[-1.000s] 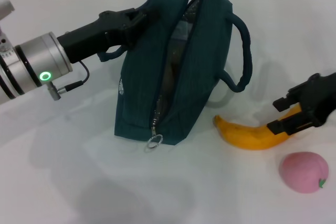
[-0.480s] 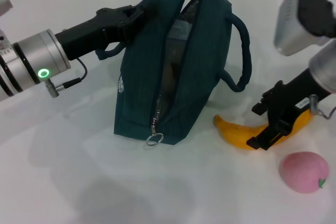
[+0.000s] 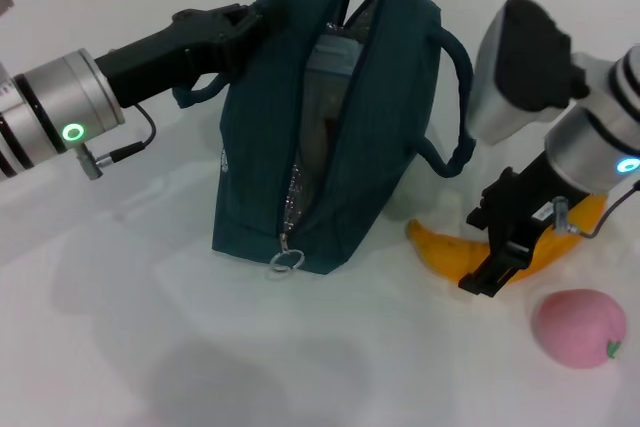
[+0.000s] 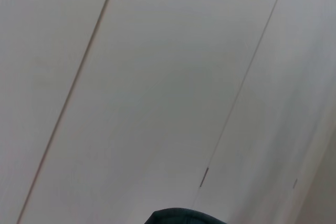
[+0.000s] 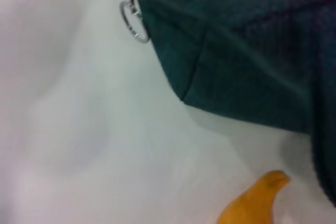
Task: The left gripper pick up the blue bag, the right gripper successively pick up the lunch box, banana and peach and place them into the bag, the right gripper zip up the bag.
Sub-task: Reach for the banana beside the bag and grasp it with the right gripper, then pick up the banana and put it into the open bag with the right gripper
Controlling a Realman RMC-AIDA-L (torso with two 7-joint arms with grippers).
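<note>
The blue bag [image 3: 330, 137] stands mid-table with its zip open, and a pale lunch box [image 3: 325, 55] shows inside its mouth. My left gripper [image 3: 238, 29] is shut on the bag's upper left edge by the handle. The banana [image 3: 448, 249] lies on the table right of the bag, and my right gripper [image 3: 492, 242] is open with one finger on each side of it. Further right sits the pink peach [image 3: 578, 327]. In the right wrist view I see the bag's lower corner [image 5: 236, 51] and the banana's tip [image 5: 252, 203]. The left wrist view catches only a sliver of the bag [image 4: 184, 216].
The zip's ring pull [image 3: 283, 262] hangs at the bag's front bottom corner and appears in the right wrist view as the ring pull [image 5: 134, 22]. The bag's right handle [image 3: 462, 97] loops out toward my right arm. White table [image 3: 150, 347] lies all around.
My right arm has swung in from the right edge and come down over the banana. The left gripper has drawn the bag's top slightly left and up.
</note>
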